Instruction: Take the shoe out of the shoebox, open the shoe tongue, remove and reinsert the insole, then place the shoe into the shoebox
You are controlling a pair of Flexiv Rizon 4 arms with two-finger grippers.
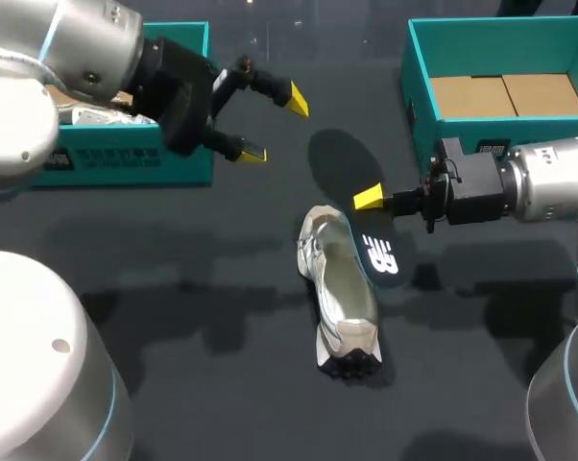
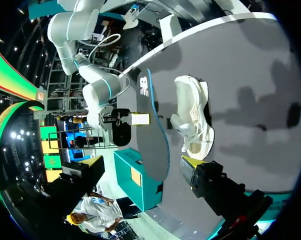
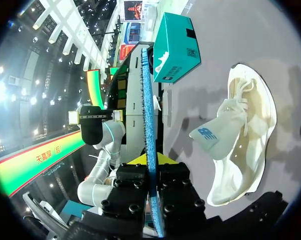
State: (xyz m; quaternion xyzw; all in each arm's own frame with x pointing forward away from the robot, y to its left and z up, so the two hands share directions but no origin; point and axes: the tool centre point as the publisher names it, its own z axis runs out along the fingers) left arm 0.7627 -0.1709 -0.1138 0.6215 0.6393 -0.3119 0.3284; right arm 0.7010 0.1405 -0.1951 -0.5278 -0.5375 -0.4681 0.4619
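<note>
Head view: the shoe (image 1: 342,303) lies on the desk (image 1: 174,288) near centre, out of both boxes. The right gripper (image 1: 371,201) comes in from 3 o'clock and is clamped on the insole (image 1: 378,255), which is held roughly flat just off the shoe's 1 o'clock side. The insole is out, so my call is that reinsertion is the step in hand. The left gripper (image 1: 275,125) hangs at 11 o'clock with its fingers wide apart, holding and touching nothing. The left teal box (image 1: 126,158) sits at 10 o'clock and the right teal box (image 1: 500,106) at 2 o'clock; I can't tell which one is the base.

Left wrist view: the insole (image 2: 151,131) is between the shoe (image 2: 193,117) and the right gripper's yellow tip (image 2: 140,119). One of the left gripper's own fingertips (image 2: 192,162) shows, well short of the shoe.

Right wrist view: the insole (image 3: 148,115) runs edge-on between the fingers (image 3: 139,159), pinched from both sides with a narrow gap. The shoe (image 3: 245,150) is off to one side with its tongue (image 3: 213,135) flopped out over its side. The left gripper (image 3: 94,116) shows beyond, fingers spread.

To do it well:
- Keep the insole flat and feed it in toe-end first at a shallow angle.
- Use the free left gripper to pin the shoe and keep the tongue clear.
- Likely risk: the insole folds or the shoe slides.
</note>
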